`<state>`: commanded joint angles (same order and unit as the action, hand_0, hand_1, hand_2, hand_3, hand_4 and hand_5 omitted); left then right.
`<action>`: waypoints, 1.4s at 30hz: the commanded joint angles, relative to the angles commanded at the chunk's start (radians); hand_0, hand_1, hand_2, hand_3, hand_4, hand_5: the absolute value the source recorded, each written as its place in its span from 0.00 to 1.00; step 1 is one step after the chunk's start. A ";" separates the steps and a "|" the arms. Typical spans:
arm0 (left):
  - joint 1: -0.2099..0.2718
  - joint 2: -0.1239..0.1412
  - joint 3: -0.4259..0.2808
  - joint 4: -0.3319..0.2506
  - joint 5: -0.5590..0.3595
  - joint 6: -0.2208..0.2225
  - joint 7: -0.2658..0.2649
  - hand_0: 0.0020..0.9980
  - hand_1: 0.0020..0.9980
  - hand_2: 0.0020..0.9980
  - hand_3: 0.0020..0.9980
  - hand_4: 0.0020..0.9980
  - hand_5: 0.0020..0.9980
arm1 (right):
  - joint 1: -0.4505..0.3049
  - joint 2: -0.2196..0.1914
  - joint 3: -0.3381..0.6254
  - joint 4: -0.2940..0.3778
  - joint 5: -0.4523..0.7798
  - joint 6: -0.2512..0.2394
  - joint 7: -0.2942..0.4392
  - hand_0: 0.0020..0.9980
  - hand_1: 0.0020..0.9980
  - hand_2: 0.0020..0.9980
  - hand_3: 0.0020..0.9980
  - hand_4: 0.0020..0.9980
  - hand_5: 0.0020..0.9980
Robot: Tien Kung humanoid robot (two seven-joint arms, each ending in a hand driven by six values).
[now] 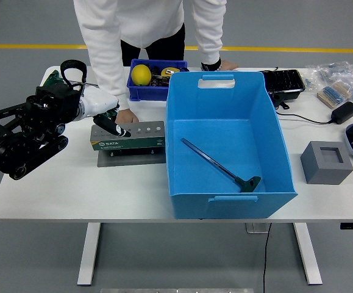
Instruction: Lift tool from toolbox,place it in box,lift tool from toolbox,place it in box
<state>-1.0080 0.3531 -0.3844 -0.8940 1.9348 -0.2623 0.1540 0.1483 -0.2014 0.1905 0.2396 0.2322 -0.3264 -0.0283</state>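
Observation:
A green and grey toolbox [137,141] stands on the white table, left of a big blue box [232,197]. A long T-handle tool [219,166] lies slanted on the blue box's floor. My left hand [116,127] rests on the toolbox's top at its left end, black digits pointing down onto it; what it holds is hidden. A person's hand [127,115] rests against the toolbox's far edge, just behind my hand. The person's other hand [222,63] is flat on the table behind the blue box. My right arm is out of sight.
A small blue bin [149,92] with a yellow ball [141,74] sits behind the toolbox. Right of the blue box are a black tray [283,83], a power adapter [345,112], plastic bags [336,74] and a grey foam block [327,162].

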 joint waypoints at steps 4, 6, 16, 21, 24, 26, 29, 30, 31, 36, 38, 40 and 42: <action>0.000 -0.001 -0.004 0.008 0.007 0.005 0.000 0.70 0.62 0.54 0.42 0.93 0.92 | 0.000 0.000 0.003 0.000 -0.005 0.000 -0.002 0.68 0.64 0.71 0.56 0.79 0.72; 0.001 0.000 -0.005 0.012 0.009 0.009 -0.002 0.70 0.62 0.54 0.42 0.93 0.92 | 0.000 0.000 0.003 0.000 -0.004 -0.001 -0.002 0.68 0.64 0.71 0.56 0.79 0.72; 0.006 -0.003 -0.003 0.024 0.013 0.021 -0.015 0.67 0.36 0.31 0.28 0.93 0.93 | 0.001 -0.002 0.002 0.001 -0.009 0.001 -0.004 0.68 0.64 0.71 0.56 0.79 0.73; 0.007 -0.004 -0.002 0.028 0.011 0.016 -0.015 0.65 0.29 0.26 0.25 0.94 0.93 | -0.001 -0.005 -0.011 0.001 0.007 0.003 0.002 0.68 0.64 0.71 0.56 0.79 0.73; 0.008 -0.004 0.000 0.032 0.009 0.016 -0.018 0.65 0.29 0.26 0.25 0.94 0.93 | -0.002 -0.005 -0.015 0.001 0.013 0.004 0.004 0.68 0.64 0.71 0.56 0.79 0.73; 0.009 -0.005 0.002 0.035 0.007 0.015 -0.019 0.65 0.29 0.26 0.25 0.94 0.93 | -0.003 -0.005 -0.015 0.001 0.014 0.004 0.005 0.68 0.64 0.71 0.56 0.79 0.73; 0.011 -0.006 0.006 0.040 0.004 0.023 -0.029 0.59 0.25 0.23 0.21 0.94 0.93 | -0.005 -0.004 -0.014 0.001 0.013 0.003 0.004 0.68 0.64 0.71 0.56 0.79 0.73; 0.011 -0.006 0.007 0.042 0.004 0.029 -0.035 0.59 0.25 0.23 0.21 0.94 0.93 | -0.005 -0.004 -0.014 0.002 0.013 0.003 0.004 0.68 0.64 0.71 0.56 0.79 0.73; 0.011 -0.007 0.008 0.043 0.004 0.034 -0.039 0.59 0.25 0.23 0.21 0.94 0.93 | -0.005 -0.004 -0.013 0.002 0.012 0.003 0.004 0.68 0.64 0.71 0.56 0.79 0.73; 0.014 -0.007 0.012 0.055 0.006 0.070 -0.066 0.43 0.18 0.17 0.14 0.93 0.91 | -0.009 -0.002 -0.007 0.002 0.005 0.002 0.001 0.68 0.64 0.71 0.56 0.79 0.73; 0.015 -0.006 0.013 0.059 0.009 0.089 -0.075 0.43 0.18 0.17 0.14 0.93 0.91 | -0.009 -0.002 -0.005 0.002 0.001 0.001 -0.001 0.68 0.64 0.71 0.56 0.79 0.73; 0.021 -0.006 0.011 0.066 0.011 0.130 -0.090 0.25 0.07 0.11 0.12 0.95 0.69 | -0.011 -0.001 -0.001 0.002 -0.005 0.001 -0.003 0.68 0.64 0.71 0.56 0.79 0.73; 0.025 -0.006 0.007 0.072 0.021 0.163 -0.105 0.25 0.07 0.11 0.12 0.95 0.69 | -0.012 -0.001 -0.001 0.002 -0.005 0.001 -0.003 0.68 0.64 0.71 0.56 0.79 0.73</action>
<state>-0.9826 0.3470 -0.3777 -0.8221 1.9559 -0.0993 0.0485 0.1360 -0.2022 0.1897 0.2414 0.2275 -0.3259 -0.0309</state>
